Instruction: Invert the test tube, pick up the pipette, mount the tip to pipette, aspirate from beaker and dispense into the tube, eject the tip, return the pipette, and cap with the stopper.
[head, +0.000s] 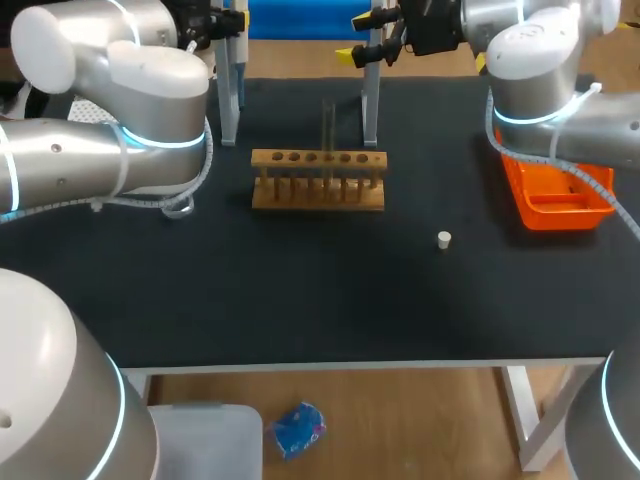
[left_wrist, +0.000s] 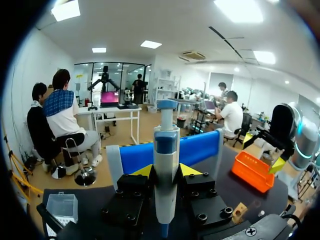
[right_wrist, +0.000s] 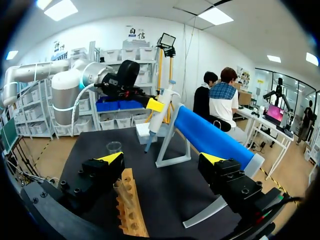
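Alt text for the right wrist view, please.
The left end effector holds the pipette above the black table, beside the blue stand. The right end effector is open, the wooden test tube rack under it, a beaker ahead.

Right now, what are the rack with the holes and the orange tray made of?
The rack looks like bare wood: pale tan, matte, with drilled holes and round pegs. The orange tray looks like moulded plastic: bright even colour and smooth walls with a slight sheen, though I can't be sure.
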